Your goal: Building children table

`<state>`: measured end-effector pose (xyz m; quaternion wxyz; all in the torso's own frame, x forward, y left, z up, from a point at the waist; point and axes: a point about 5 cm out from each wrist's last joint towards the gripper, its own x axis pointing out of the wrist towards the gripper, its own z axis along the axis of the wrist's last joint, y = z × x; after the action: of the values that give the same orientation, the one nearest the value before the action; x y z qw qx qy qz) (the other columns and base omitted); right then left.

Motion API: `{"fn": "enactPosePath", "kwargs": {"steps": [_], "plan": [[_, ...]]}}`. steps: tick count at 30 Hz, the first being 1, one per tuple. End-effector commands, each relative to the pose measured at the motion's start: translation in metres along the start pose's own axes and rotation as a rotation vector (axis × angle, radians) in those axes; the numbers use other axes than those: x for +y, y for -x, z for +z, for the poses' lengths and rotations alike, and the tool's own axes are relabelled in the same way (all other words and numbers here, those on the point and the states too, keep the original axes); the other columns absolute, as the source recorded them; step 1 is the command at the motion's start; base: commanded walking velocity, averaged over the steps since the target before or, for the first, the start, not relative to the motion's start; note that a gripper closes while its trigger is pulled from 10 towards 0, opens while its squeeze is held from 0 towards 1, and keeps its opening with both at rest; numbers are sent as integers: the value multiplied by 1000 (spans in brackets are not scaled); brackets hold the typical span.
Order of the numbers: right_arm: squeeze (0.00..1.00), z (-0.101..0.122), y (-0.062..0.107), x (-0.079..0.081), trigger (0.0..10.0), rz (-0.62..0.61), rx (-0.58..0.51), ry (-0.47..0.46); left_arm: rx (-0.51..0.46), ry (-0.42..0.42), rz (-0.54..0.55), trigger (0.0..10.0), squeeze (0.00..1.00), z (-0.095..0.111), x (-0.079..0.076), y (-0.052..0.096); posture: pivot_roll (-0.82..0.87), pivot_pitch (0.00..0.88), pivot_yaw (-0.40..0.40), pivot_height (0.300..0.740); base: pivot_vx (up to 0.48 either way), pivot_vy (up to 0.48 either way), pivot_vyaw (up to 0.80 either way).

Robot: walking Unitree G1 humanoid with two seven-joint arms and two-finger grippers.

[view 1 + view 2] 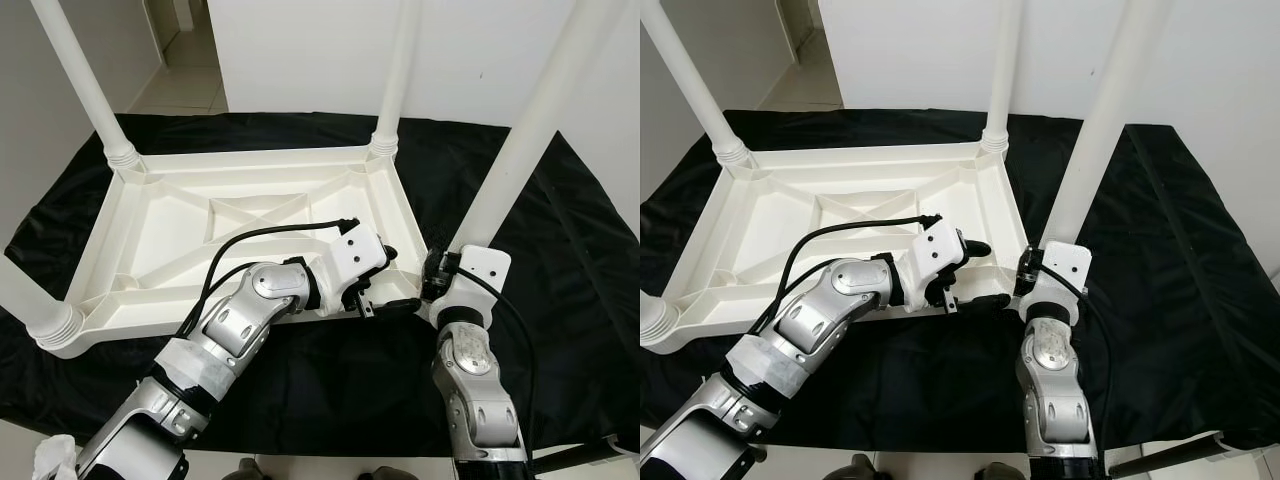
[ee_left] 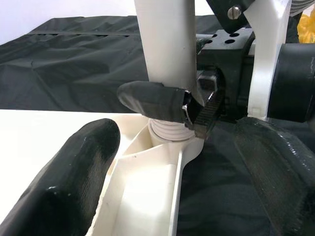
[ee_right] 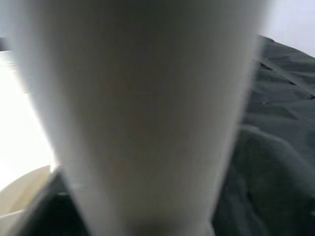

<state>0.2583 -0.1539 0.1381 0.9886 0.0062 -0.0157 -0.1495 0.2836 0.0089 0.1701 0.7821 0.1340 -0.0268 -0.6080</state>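
Partly hidden: leg's base behind right gripper [image 2: 162,103].

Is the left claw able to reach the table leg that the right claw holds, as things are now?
Probably yes. The left claw is open and already beside that leg at its base, with the right claw's finger between them. The right claw grips the leg there, so space is tight.

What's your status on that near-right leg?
Right gripper clamped on near-right leg at its base. Left gripper open beside it. Tabletop inverted on black cloth.

White table [image 1: 250,215], white legs [image 1: 530,130]; black cloth [image 1: 560,270].
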Motion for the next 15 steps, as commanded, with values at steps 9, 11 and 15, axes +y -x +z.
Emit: {"fn": "enactPosePath", "kwargs": {"steps": [9,11,15], "plan": [[0,0,2,6,10000,156,-11,-52,8,-12,-65,10000,0,-1,-2,0,-78,0,17,740,0,0,0],[0,2,1,5,10000,211,-26,-51,7,-11,-65,10000,0,0,-3,0,-78,0,17,740,0,0,0],[0,6,-3,0,10000,355,-53,-23,7,-11,-69,10000,0,-1,-4,0,-77,0,20,740,0,0,0]]}}
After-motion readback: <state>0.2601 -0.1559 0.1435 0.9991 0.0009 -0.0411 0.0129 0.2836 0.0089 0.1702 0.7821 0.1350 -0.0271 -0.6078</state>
